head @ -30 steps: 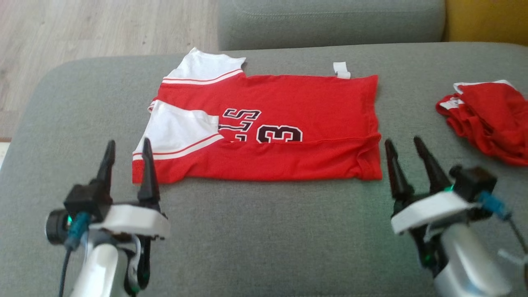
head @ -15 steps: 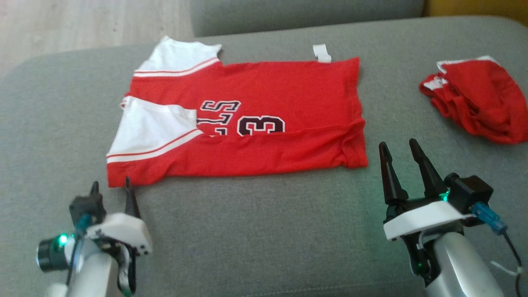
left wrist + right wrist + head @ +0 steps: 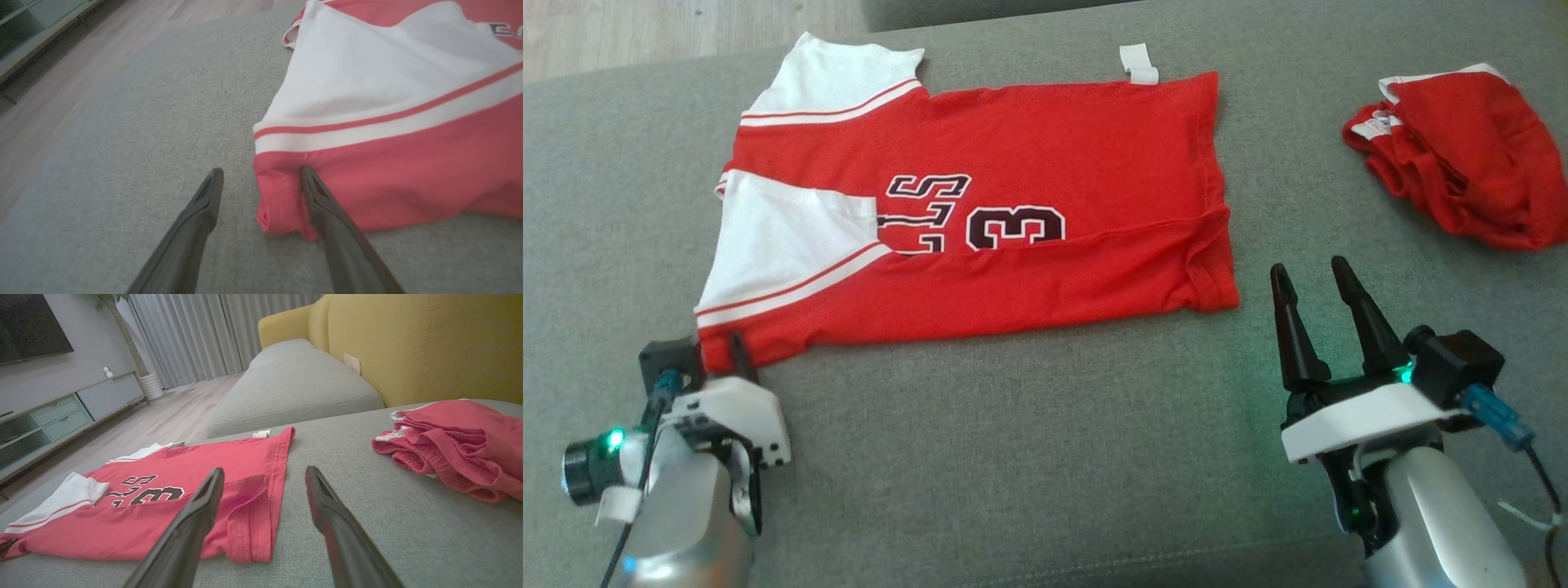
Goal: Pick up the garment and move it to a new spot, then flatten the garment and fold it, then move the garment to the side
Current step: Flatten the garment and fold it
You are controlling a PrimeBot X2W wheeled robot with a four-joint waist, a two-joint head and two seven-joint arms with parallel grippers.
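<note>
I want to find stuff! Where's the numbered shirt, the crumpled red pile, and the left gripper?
numbered shirt [image 3: 1054,139], head view, plain red cloth above the number.
crumpled red pile [image 3: 1462,155], head view, its middle.
left gripper [image 3: 261,170], left wrist view, midway between its fingertips.

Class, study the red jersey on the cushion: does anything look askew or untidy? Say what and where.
The jersey has its near edge folded up over the number, cutting it off, and the fold puckers at its right corner. A white tag pokes past the far edge. A second red garment lies crumpled to the right.
</note>
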